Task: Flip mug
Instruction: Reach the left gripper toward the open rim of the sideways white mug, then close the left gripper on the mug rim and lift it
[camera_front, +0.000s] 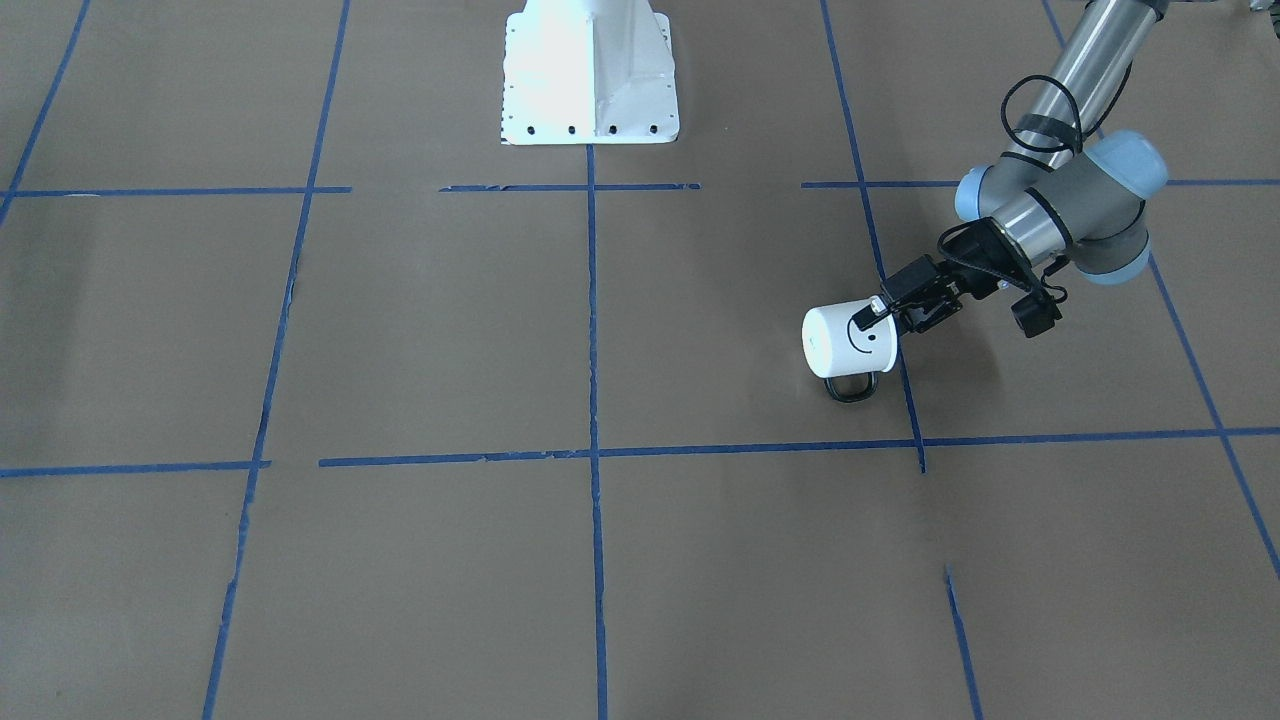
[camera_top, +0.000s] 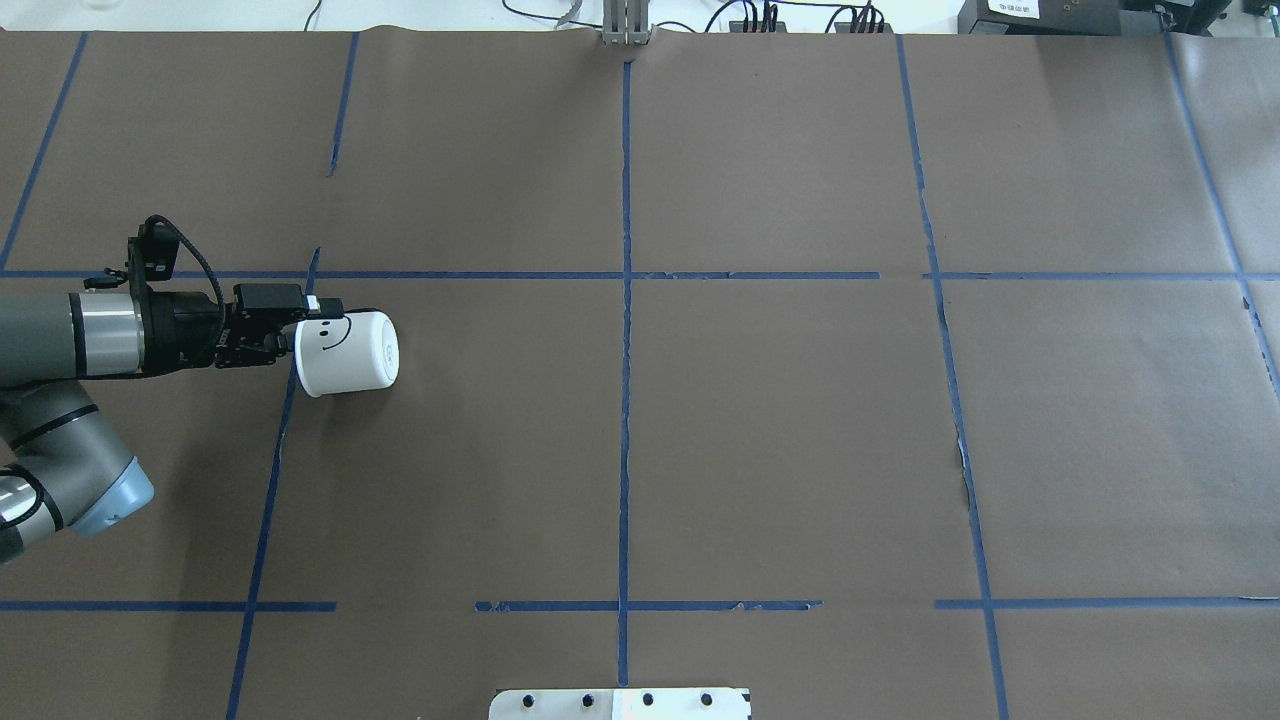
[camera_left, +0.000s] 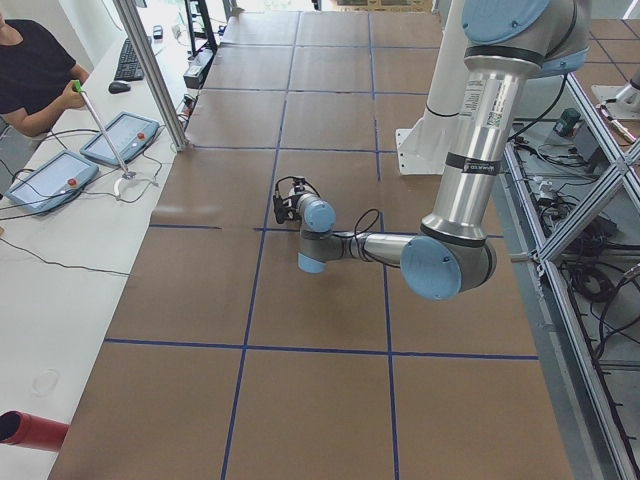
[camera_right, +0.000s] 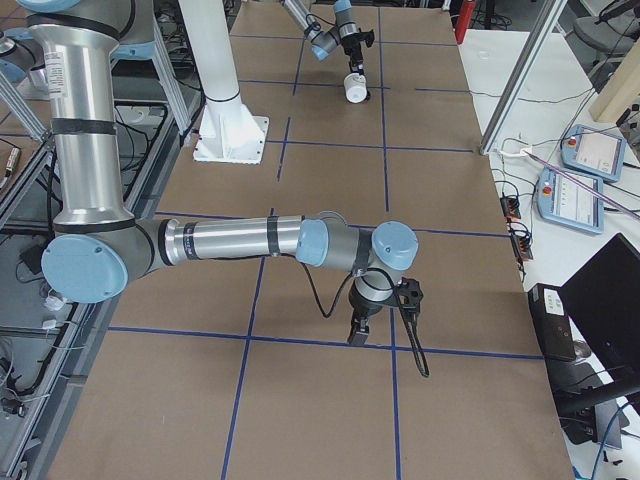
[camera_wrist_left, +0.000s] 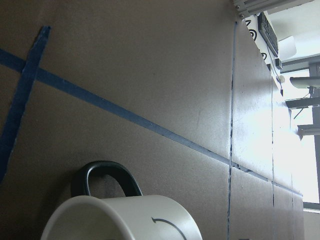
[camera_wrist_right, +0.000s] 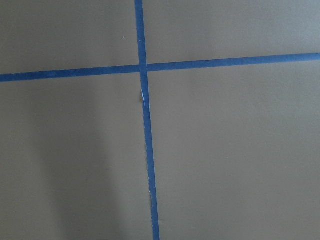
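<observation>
The white mug (camera_front: 840, 342) with a black smiley face lies on its side low over the brown table, its black handle (camera_front: 852, 388) pointing down at the table. My left gripper (camera_front: 882, 314) is starting to close on the mug's rim, with the open end towards the wrist and the base pointing away. The mug (camera_top: 352, 350) and left gripper (camera_top: 316, 318) also show in the overhead view at mid left. The left wrist view shows the rim and handle (camera_wrist_left: 105, 177) close up. My right gripper (camera_right: 358, 332) points down over a blue tape line; I cannot tell whether it is open.
The white robot base (camera_front: 590, 80) stands at the table's robot-side edge. Blue tape lines (camera_top: 625, 400) divide the brown table into squares. An operator (camera_left: 35, 75), tablets (camera_left: 120, 138) and an aluminium post (camera_left: 150, 75) stand beyond the far side.
</observation>
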